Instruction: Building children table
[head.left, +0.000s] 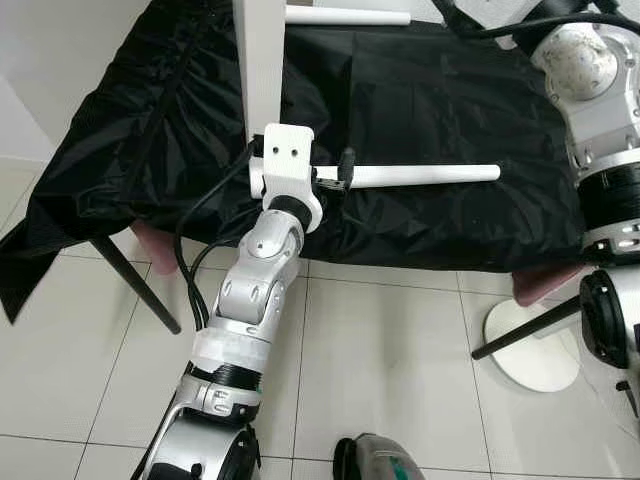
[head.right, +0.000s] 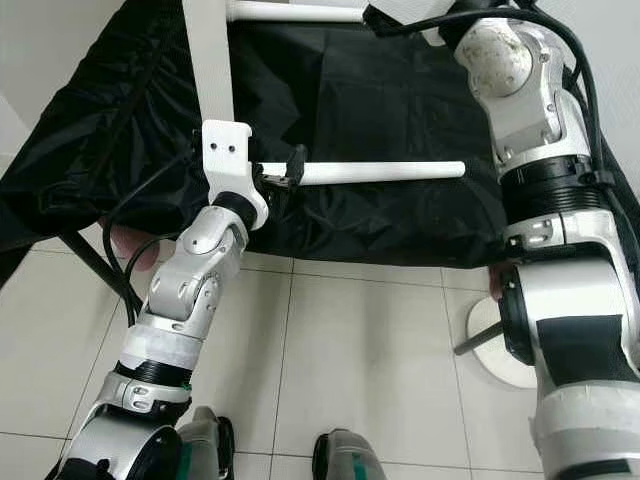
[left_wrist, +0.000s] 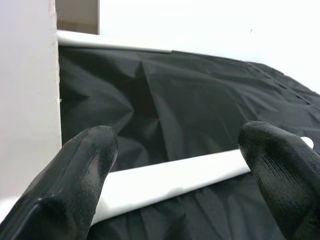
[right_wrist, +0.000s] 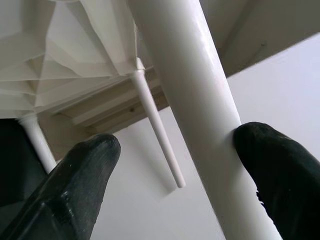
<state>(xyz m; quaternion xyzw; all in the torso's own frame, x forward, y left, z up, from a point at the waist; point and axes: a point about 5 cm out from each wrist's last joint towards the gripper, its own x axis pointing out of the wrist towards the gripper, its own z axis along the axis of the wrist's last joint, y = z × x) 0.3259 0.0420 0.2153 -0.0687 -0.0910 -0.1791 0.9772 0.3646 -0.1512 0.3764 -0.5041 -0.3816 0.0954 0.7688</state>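
Note:
A loose white table leg (head.left: 420, 175) lies across the black cloth (head.left: 420, 90). My left gripper (head.left: 335, 178) is at its near end, open. In the left wrist view the leg (left_wrist: 170, 177) runs crosswise behind the two black fingers (left_wrist: 85, 165). The white tabletop (head.left: 260, 60) stands on its edge on the cloth, with a fitted leg (head.left: 345, 16) sticking out at the back. My right arm (head.right: 520, 90) reaches up at the far right. My right gripper (right_wrist: 177, 150) straddles a fitted white leg (right_wrist: 200, 115), open, one finger (right_wrist: 270, 170) touching it.
The cloth covers a low table with black metal legs (head.left: 135, 285) over a tiled floor. A white round base (head.left: 535, 345) with a dark rod stands at the right. Something pink (head.left: 150, 245) shows under the cloth's front edge. My feet (head.left: 375, 458) are at the bottom.

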